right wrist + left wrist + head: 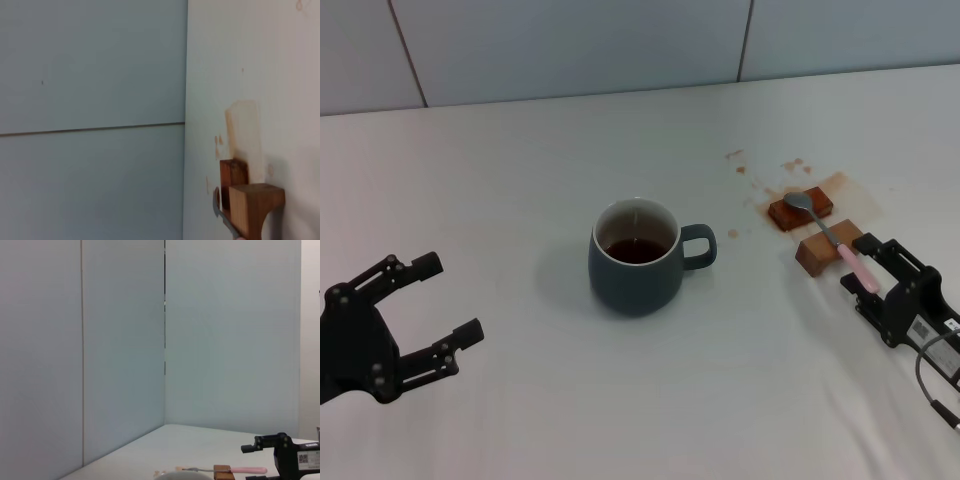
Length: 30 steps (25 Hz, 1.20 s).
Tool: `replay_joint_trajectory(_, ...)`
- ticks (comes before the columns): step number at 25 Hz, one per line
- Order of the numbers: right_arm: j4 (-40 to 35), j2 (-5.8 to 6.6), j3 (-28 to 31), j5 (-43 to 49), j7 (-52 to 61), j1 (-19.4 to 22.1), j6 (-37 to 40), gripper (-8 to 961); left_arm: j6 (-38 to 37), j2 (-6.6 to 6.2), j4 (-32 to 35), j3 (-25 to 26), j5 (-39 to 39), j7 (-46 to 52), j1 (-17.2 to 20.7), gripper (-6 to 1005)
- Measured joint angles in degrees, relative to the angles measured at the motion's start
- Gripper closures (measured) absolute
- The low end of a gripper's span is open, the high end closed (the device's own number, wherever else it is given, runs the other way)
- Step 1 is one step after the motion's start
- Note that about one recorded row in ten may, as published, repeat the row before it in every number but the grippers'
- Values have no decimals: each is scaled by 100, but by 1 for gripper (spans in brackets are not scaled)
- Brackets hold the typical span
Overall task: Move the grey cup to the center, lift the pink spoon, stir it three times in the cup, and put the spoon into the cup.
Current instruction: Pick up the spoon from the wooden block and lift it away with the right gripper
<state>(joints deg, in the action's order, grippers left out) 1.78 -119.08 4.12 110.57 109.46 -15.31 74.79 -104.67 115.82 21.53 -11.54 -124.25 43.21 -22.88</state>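
The grey cup [635,262] stands near the middle of the table, holding dark brown liquid, with its handle pointing right. Its rim just shows in the left wrist view [175,475]. The pink spoon [852,262] lies across two brown blocks, its metal bowl on the far one. It also shows in the left wrist view [247,470], and its metal neck shows in the right wrist view [221,214]. My right gripper [873,278] is open at table height, its fingers on either side of the pink handle's end. My left gripper [450,298] is open and empty at the lower left, well apart from the cup.
Two brown blocks [827,250] [800,211] sit right of the cup on a brown stain [845,190]. They also show in the right wrist view [255,207]. Small brown spots [735,157] mark the table behind them. A pale panelled wall [620,40] runs along the back.
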Motion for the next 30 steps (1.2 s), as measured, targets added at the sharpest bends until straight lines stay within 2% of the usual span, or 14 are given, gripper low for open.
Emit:
replay_joint_trajectory(12, -12, 4, 19, -1, 21, -75, -93, 337, 0, 9, 0, 3, 64, 25, -16, 137)
replay_joint_trajectory(20, -79, 8, -12, 7, 28, -107, -107, 523, -23, 10, 0, 3, 124, 35, -23, 137)
replay_joint_trajectory(30, -189, 4, -12, 4, -30, -109, -111, 618, -150, 10, 0, 3, 247, 48, 2, 137)
